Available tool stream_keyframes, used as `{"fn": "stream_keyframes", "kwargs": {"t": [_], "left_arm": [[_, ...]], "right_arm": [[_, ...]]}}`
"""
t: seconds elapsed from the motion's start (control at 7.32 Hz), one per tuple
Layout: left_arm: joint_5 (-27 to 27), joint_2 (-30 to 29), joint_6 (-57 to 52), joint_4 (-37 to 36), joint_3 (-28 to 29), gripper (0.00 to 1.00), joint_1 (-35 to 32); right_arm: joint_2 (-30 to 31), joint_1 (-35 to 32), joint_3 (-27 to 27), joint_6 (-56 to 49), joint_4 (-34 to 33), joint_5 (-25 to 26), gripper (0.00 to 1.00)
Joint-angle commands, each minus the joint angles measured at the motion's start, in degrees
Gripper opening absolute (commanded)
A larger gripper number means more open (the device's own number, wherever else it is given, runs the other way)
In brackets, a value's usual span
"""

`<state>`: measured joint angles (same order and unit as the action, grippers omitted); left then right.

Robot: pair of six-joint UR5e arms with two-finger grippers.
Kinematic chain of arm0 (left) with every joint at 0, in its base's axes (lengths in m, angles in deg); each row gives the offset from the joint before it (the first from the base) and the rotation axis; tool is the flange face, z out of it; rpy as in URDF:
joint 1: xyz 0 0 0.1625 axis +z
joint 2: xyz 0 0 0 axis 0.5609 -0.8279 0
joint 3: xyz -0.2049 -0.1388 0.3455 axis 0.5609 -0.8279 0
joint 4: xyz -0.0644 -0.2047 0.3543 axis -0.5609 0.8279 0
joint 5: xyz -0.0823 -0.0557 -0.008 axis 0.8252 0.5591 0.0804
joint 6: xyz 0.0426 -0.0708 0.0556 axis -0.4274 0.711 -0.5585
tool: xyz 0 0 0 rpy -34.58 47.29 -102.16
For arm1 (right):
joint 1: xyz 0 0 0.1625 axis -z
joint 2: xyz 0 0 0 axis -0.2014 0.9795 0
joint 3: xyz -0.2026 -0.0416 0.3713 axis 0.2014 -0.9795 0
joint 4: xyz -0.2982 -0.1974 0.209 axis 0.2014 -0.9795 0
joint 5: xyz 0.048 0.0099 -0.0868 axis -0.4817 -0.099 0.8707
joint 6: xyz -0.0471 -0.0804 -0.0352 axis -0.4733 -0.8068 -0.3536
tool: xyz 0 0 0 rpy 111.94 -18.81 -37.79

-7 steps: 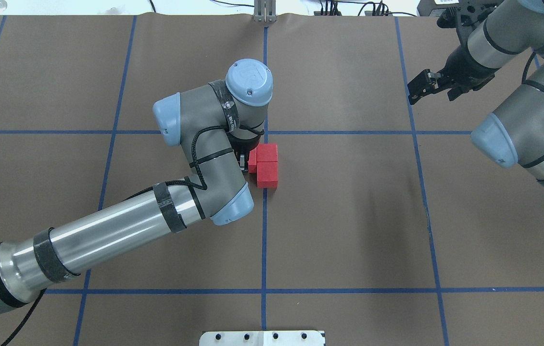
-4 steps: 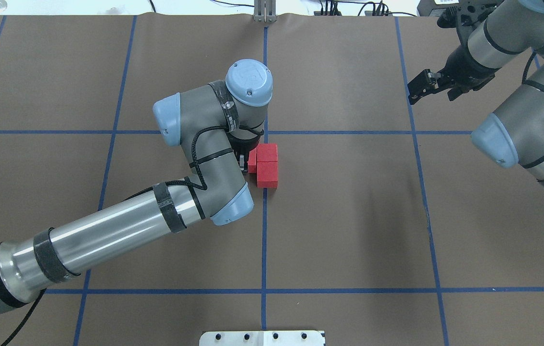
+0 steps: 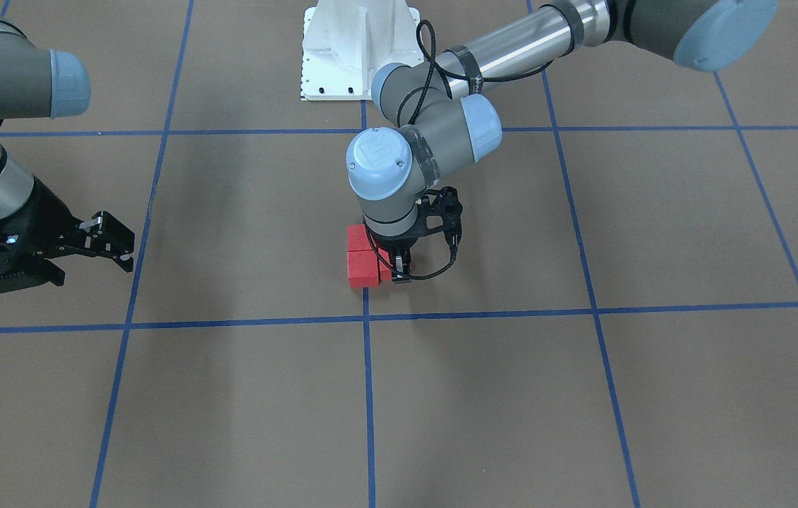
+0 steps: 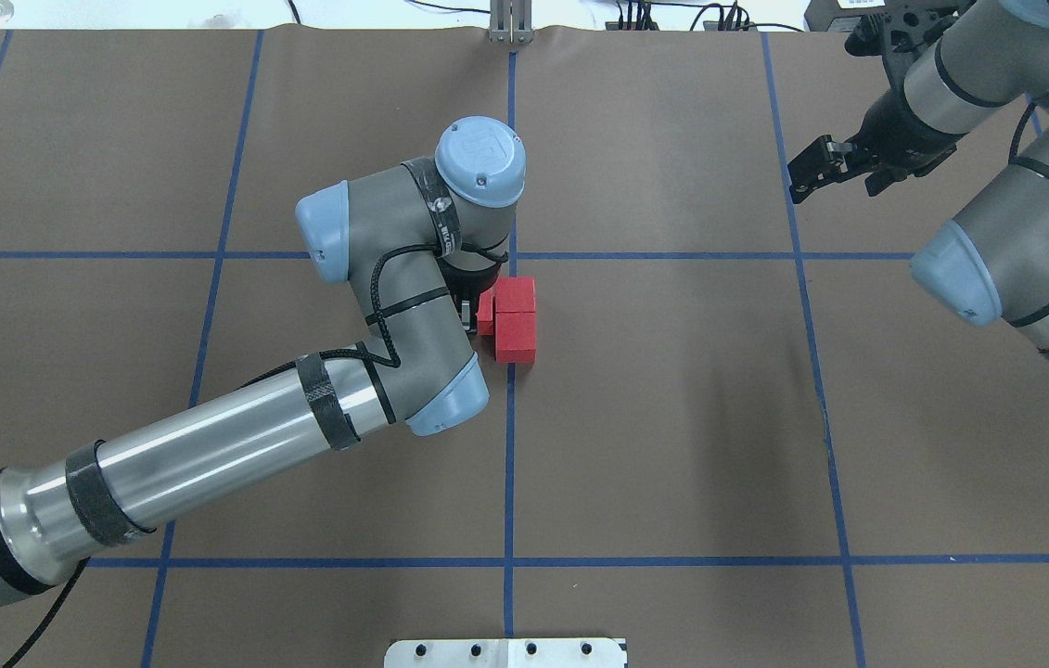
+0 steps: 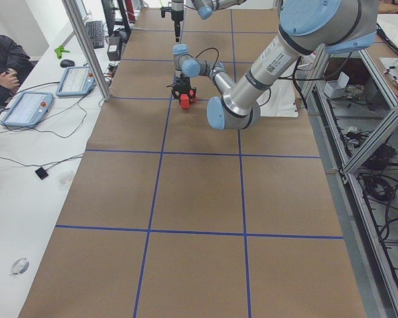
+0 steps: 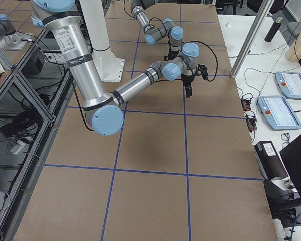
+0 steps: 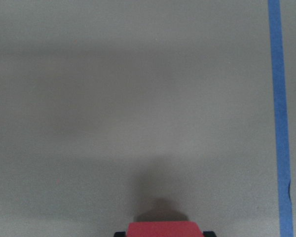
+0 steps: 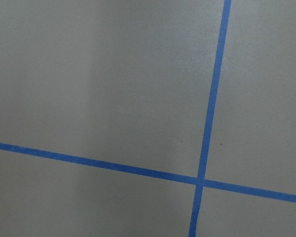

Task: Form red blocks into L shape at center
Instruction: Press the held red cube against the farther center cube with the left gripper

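Overhead exterior: my left gripper [image 3: 399, 274] opens around third of red blocks [image 4: 516, 336] at pair's 9 o'clock, closing L at center [image 4: 580, 320]; right gripper [image 4: 832, 184] wide, idle.

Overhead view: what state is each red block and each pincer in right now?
Far red block: lying flat, touching the near one.
Near red block: lying flat, in line with the far one.
Third red block: sitting beside the far one, making the L's short arm.
Left pincer: opening around the third red block.
Right pincer: open, empty, off to the side.
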<state>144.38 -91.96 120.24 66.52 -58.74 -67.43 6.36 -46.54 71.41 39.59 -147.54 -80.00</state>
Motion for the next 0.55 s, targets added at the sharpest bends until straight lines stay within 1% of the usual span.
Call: {"fn": "stream_keyframes", "kwargs": {"t": [0.0, 0.41], "left_arm": [[0.0, 0.0, -0.09, 0.07, 0.24, 0.62, 0.09], [0.0, 0.0, -0.17, 0.07, 0.24, 0.62, 0.09]], "right_arm": [[0.0, 0.06, 0.12, 0.0, 0.0, -0.06, 0.99], [0.09, -0.03, 0.38, 0.0, 0.0, -0.06, 0.99]]}}
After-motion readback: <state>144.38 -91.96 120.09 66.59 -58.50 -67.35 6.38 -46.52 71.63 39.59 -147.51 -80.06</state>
